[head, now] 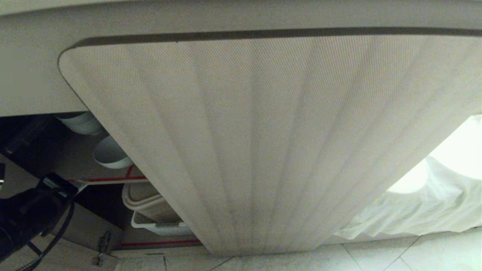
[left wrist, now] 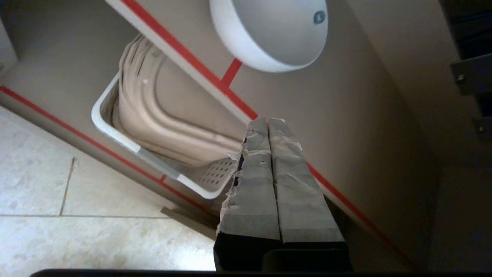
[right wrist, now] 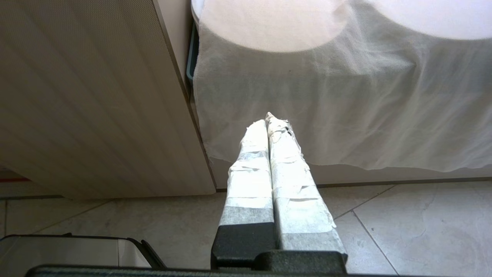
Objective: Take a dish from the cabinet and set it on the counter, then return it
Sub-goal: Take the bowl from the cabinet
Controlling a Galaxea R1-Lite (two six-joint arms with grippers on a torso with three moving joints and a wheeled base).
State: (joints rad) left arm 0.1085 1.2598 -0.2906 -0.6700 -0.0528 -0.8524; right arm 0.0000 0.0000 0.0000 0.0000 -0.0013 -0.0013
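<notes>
At the open cabinet (head: pixel 56 158), the left gripper (left wrist: pixel 268 122) is being held with its taped fingers pressed together on nothing, just before the red-edged shelf. The dish (left wrist: pixel 271 32) is being kept on that shelf, apart from the fingertips. Below, a white perforated basket (left wrist: pixel 115 132) is being used for beige trays. The right gripper (right wrist: pixel 269 119), likewise closed and empty, is being kept near the white cloth (right wrist: pixel 346 107).

White dish (left wrist: pixel 275 32) upright on cabinet (head: pixel 263 150) upper shelf, ribbed beige door open
</notes>
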